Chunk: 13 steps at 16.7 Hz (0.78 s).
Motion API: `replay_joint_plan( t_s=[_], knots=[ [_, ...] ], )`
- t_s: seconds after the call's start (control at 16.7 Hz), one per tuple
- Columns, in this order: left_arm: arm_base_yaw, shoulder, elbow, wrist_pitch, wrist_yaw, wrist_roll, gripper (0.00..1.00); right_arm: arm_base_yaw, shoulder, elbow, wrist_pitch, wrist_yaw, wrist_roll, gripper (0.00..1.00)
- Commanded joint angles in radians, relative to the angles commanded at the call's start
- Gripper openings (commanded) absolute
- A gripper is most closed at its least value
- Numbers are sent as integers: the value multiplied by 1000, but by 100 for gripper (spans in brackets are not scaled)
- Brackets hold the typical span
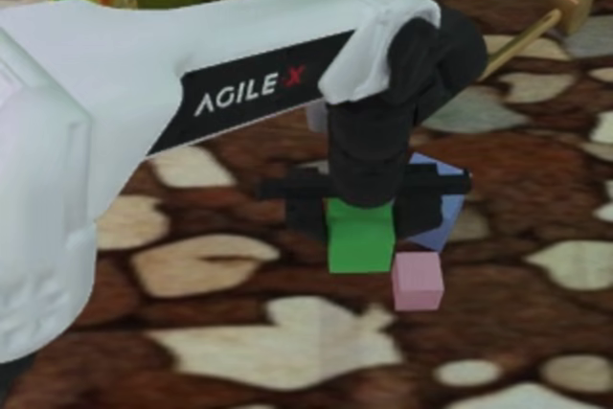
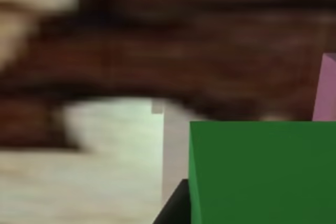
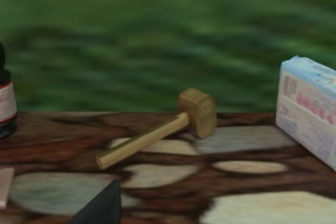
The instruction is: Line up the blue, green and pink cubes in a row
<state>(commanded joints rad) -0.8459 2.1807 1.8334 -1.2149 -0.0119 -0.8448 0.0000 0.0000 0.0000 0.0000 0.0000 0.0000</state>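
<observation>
Matte and flat-faced, the green cube [image 1: 361, 236] is held up over mid-table in our left gripper [image 1: 359, 200], with the blue cube [image 1: 439, 206] just beside it on the right and the pink cube [image 1: 417, 281] near its front right corner. We judge all three rigid, light and not slippery, best pinched across two opposite side faces. Our fingers are clamped on the green one. Our right arm is parked out of the top view
</observation>
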Motion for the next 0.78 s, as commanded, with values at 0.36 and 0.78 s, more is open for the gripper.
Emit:
replay_joint_plan(
  t_s=[0.36, 0.78],
  knots=[
    [-3, 25, -89, 127, 1, 2, 0, 0, 0, 0, 0, 0, 0, 100],
    [-3, 59, -181, 244, 0, -1, 0, 0, 0, 0, 0, 0, 0, 100]
  ],
)
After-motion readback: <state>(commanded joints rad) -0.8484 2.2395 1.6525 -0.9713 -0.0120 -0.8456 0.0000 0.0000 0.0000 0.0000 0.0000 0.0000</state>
